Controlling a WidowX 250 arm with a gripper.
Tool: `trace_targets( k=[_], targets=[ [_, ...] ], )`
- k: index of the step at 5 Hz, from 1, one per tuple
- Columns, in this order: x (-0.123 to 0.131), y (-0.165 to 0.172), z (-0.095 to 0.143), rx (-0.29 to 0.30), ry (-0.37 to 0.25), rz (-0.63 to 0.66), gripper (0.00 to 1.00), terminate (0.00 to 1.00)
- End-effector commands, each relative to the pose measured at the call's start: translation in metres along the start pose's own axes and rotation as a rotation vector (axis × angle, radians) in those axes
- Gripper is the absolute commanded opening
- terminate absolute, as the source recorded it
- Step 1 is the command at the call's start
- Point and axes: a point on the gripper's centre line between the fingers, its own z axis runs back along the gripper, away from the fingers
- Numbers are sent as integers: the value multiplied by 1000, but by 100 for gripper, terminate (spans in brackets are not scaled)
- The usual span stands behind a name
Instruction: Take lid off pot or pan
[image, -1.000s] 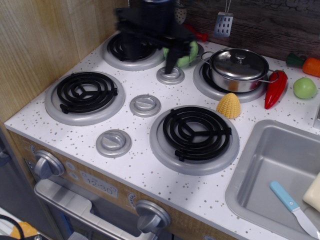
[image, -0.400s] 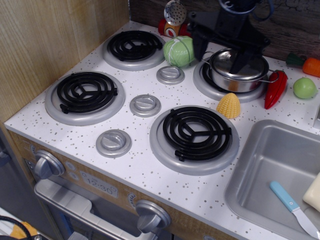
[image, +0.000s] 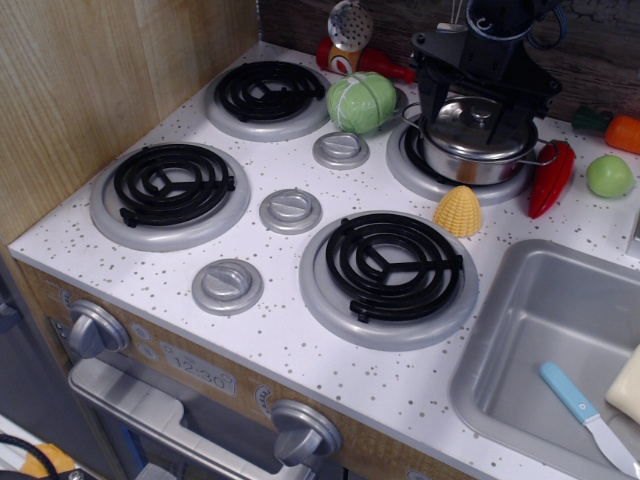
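The shiny steel lid (image: 470, 128) with its small knob sits on the shallow steel pot (image: 472, 166), which stands on the back right burner. A wire loop handle (image: 543, 156) sticks out on the pot's right. My black gripper (image: 478, 108) hangs right over the lid, jaws open. One finger (image: 431, 98) is at the lid's left edge and the other at its right, apart from the knob. The gripper body hides the back of the lid.
A green cabbage (image: 360, 102) lies left of the pot, a yellow corn piece (image: 458, 212) in front, a red pepper (image: 550, 178) and a green fruit (image: 610, 175) to the right. The sink (image: 520, 330) at front right holds a blue-handled knife (image: 585, 405). Small grey discs (image: 341, 149) lie between the burners.
My gripper moved from the back left burner rightward to above the pot, then came down so its open fingers straddle the lid. The lid and pot have not moved.
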Motion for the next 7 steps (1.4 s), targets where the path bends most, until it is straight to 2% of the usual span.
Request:
trace_targets(
  k=[1, 2, 4, 5, 6, 7],
  targets=[
    [29, 1, -4, -52, -89, -21, 100, 0],
    [42, 2, -14, -71, -102, -44, 100, 0],
    [54, 3, -18, -84, -106, -56, 100, 0],
    [54, 4, -24, -114, -84, -40, 100, 0],
    [53, 4, -29, -127, -77, -37, 0, 0],
    [51, 3, -31, -132, -70, -33, 0, 0]
  ],
)
